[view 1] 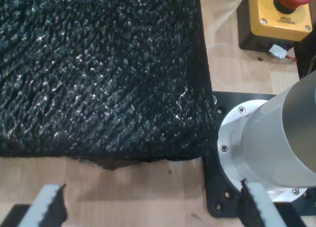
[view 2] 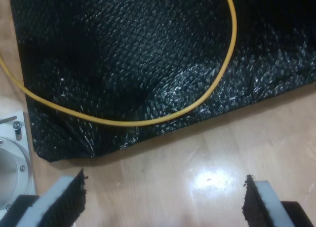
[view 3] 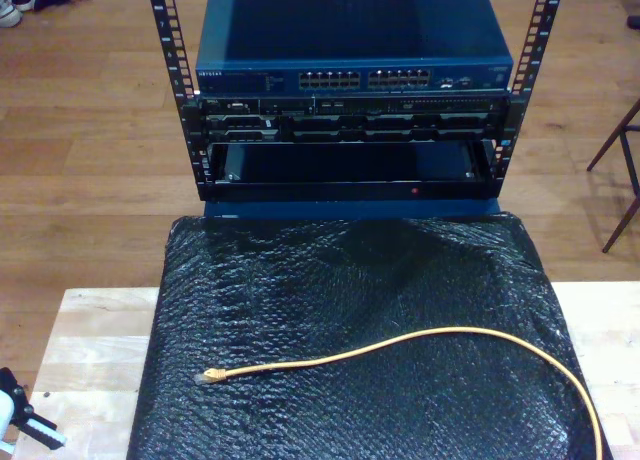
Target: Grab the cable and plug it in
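**The cable waits on the mat and nobody has grabbed it yet**

The job is at its very start. The yellow cable [view 3: 420, 342] lies loose on the black bubbly mat [view 3: 350, 280]. Its small plug [view 3: 211, 377] points toward the exterior view's left, and the rest of it curves across the mat and runs off near the exterior view's bottom right corner. Nothing is holding it.

The first gripper [view 1: 148, 207] hangs over the wooden table [view 1: 148, 187], just past the mat's edge. Its two padded fingers [view 1: 47, 207] stand wide apart with nothing between them. A silver arm base [view 1: 266, 138] sits close by, and a yellow box with a red stop button [view 1: 279, 15] sits farther off.

The second gripper [view 2: 165, 202] is spread open too, and empty. It also hangs over bare wood. The cable [view 2: 148, 121] loops across the mat in front of it, near but not between its fingers [view 2: 61, 197].

Behind the mat stands a rack [view 3: 350, 90] holding a blue switch [view 3: 350, 40] with rows of little ports [view 3: 365, 79]. I think that is where the plug has to go.

Next, I think one gripper has to move over the mat, come down around the cable close to the plug, and squeeze. The cable is thin, so the fingers need to line up well.
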Tool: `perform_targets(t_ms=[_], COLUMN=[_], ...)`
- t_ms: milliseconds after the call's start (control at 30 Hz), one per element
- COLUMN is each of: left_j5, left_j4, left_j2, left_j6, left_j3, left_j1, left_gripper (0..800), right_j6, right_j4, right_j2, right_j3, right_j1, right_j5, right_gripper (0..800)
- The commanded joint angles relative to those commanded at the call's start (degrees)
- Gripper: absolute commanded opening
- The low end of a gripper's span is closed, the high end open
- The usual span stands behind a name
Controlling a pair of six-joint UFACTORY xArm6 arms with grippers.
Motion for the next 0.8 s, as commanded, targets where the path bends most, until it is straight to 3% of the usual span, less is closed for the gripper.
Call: perform_targets(t_ms=[400, 567, 800], left_j5=[-0.5, -0.5, -0.5], left_j4=[-1.5, -1.7, -1.7], left_j2=[0.2, 0.3, 0.3], left_j6=[-2.2, -2.3, -2.4], left_j3=[0.0, 0.0, 0.0], left_j1=[0.0, -0.1, -0.1], left_gripper=[800, 800, 800], right_j6=[4.5, 5.5, 13.5], right_j4=[1.5, 2.0, 1.9], right_j2=[-0.5, -4.6, -5.7], right_j3=[0.5, 2.1, 2.7], right_j1=[8.4, 11.2, 23.1], right_j5=[-0.4, -0.6, -6.6], right_gripper=[800, 798, 798])
